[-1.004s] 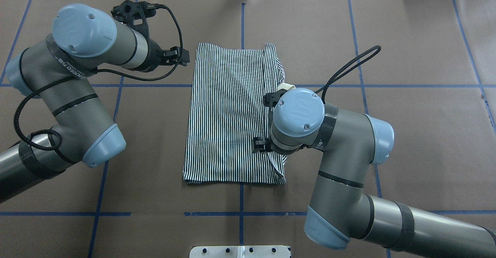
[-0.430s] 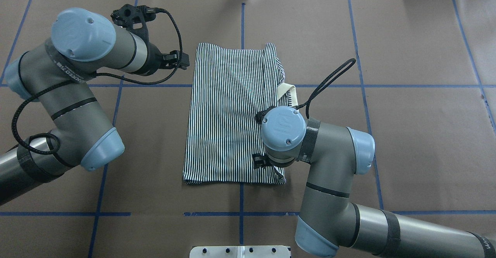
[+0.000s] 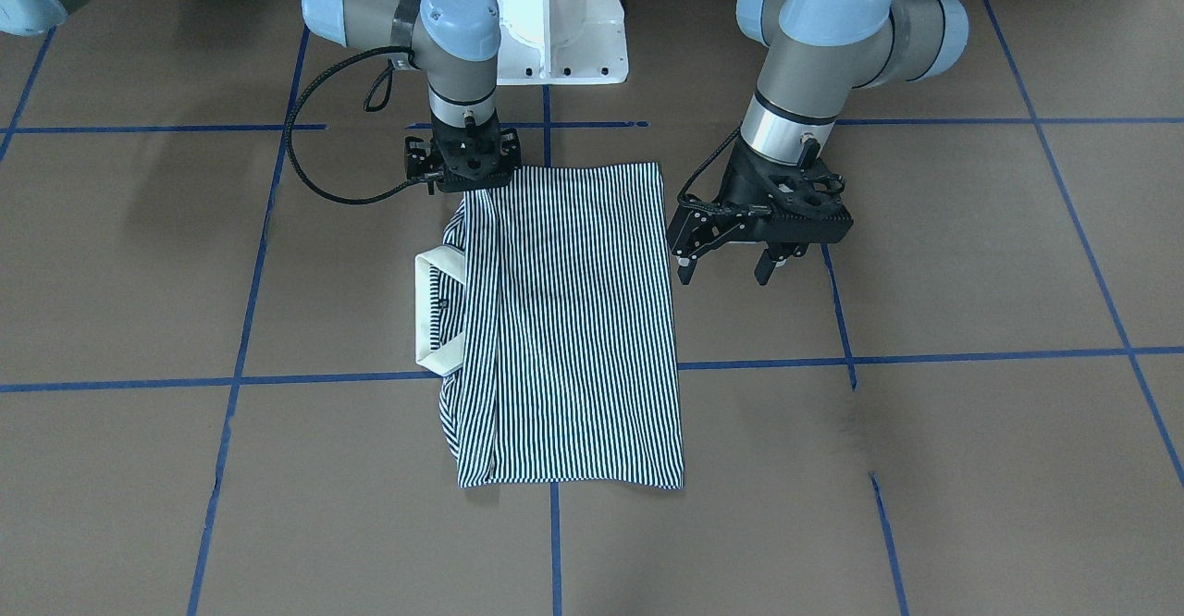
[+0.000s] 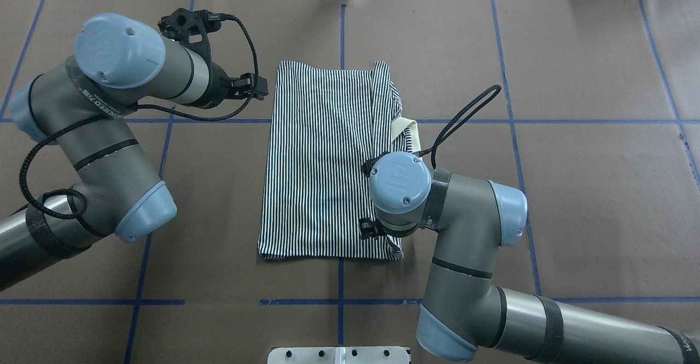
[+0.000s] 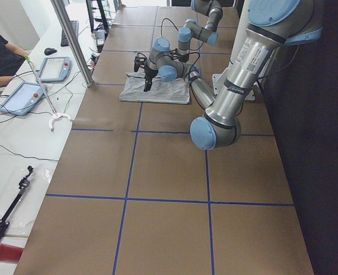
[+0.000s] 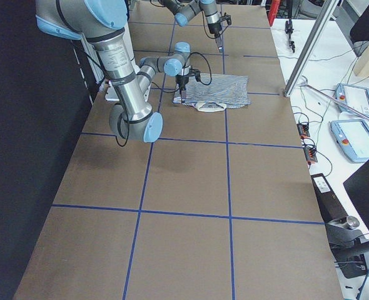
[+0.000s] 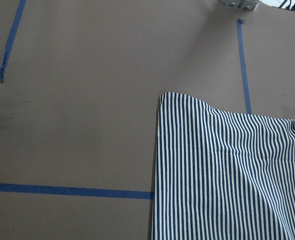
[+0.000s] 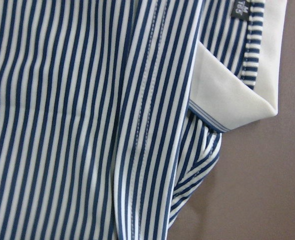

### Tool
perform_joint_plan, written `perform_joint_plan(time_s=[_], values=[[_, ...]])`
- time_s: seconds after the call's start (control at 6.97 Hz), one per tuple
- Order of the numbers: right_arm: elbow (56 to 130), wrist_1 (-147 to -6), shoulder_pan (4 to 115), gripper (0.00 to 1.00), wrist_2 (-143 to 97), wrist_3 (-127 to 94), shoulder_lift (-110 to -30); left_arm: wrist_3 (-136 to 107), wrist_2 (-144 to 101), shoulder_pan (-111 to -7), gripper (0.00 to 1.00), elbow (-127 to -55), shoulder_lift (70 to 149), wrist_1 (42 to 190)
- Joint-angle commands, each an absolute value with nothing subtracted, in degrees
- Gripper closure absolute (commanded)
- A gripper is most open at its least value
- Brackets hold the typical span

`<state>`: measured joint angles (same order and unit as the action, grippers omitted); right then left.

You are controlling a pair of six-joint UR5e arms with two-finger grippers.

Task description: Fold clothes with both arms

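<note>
**Shirt.** The shirt [image 3: 583, 320] lies flat on the table [image 3: 925, 468], folded lengthwise into a narrow panel. Its cream collar [image 3: 433, 315] juts out of one long edge.

**Right gripper.** The right gripper [image 3: 462, 170] sits low at the shirt's corner nearest the robot, on the collar side, where a loose striped flap bunches along the edge. In my judgement it is placed there to take that hem corner for the next fold. I cannot tell whether its fingers are apart or closed on the cloth. The wrist hides them from above, and its own camera shows only fabric.

**Left gripper.** The left gripper [image 3: 723, 274] hangs just beside the shirt's opposite long edge, clear of the cloth. Its fingers are spread wide and hold nothing. It is probably positioned to take the matching corner so that both ends lift together.

**Risk.** The bunched flap may drag unevenly.
</note>
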<state>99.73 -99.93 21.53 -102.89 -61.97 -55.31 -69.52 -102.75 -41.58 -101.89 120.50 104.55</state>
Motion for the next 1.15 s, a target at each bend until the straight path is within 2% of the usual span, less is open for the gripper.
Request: perform_joint_plan(time_s=[0.0, 0.72, 1.0], values=[[98.79, -99.93, 21.18, 0.00, -103.10, -61.96, -55.46, -69.52, -102.74, -41.57, 0.00, -101.69, 120.50, 104.59], [99.05, -100.37, 22.23, 0.00, -103.18, -61.96, -57.21, -69.70, -102.66, -41.40, 0.00, -101.60, 121.29, 104.85], [102.71, -102.03, 23.28, 0.00, -103.44, -61.88, -60.97, -69.70, -102.66, -41.31, 0.00, -101.60, 121.46, 104.85]])
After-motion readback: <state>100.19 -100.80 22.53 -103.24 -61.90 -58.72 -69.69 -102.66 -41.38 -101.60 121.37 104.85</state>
